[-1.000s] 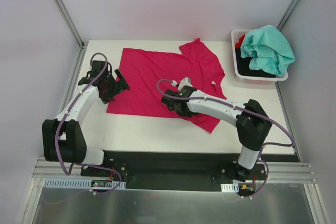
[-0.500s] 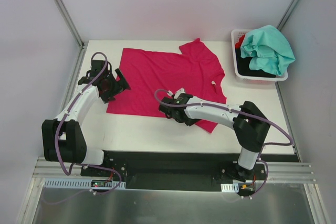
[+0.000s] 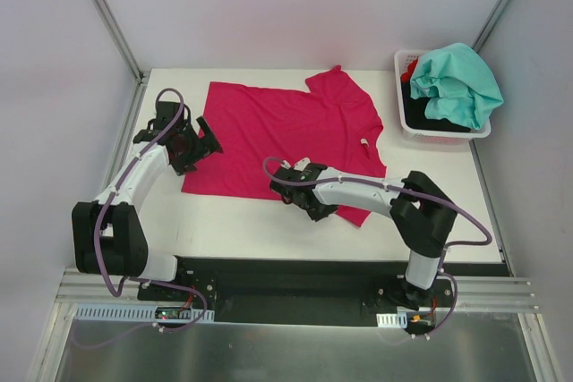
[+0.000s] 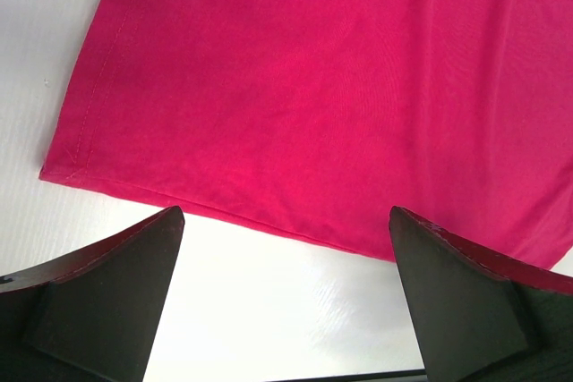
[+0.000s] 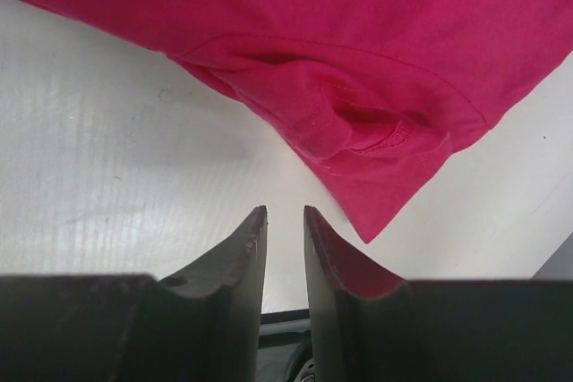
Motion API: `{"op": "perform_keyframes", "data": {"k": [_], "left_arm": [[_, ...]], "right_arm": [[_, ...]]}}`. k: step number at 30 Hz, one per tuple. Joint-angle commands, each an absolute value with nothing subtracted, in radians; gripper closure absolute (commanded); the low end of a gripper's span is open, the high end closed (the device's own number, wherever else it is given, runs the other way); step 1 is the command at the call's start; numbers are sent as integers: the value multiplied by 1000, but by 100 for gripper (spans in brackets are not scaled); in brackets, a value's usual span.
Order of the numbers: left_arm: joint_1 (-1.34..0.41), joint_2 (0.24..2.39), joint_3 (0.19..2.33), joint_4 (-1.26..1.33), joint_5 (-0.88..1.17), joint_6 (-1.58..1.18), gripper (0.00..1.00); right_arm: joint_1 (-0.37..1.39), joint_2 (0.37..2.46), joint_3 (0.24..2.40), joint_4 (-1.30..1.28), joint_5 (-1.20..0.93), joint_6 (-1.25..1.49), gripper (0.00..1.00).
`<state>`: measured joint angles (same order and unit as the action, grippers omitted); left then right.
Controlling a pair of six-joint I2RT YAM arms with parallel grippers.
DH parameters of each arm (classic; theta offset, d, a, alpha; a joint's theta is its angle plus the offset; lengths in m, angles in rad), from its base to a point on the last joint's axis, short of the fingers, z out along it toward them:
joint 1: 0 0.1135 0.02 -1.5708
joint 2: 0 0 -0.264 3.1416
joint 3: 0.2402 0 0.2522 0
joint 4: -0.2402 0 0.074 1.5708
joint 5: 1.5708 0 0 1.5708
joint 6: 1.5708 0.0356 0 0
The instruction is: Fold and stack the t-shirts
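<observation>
Further left now, right tool low by pink t-shirt sleeve, barely apart, empty; left tool wide, empty

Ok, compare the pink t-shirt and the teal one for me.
The pink t-shirt lies spread flat on the table; the teal t-shirt is bunched up in the white basket. The pink t-shirt lies alone; the teal t-shirt tops black clothes. Neither is folded yet.
</observation>
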<state>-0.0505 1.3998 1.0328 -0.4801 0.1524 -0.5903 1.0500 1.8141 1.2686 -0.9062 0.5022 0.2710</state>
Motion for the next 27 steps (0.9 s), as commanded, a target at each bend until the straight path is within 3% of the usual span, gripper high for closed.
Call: {"op": "perform_keyframes", "data": {"k": [1,22,25,27], "left_arm": [[-44,1404,1065,-499,156,-580,1],[-46,1434,1083,-500,150,-572,1],[-46,1439,1085,-500,152,-572,1],[-46,1440,1086,-500,152,-571,1]], "right_arm": [[1028,1833,1256,-884,488,241,73],[930,1870,1246,-795,469,161,71],[919,1881,1247,-781,459,153,77],[914,1882,1252,-781,453,149,86]]}}
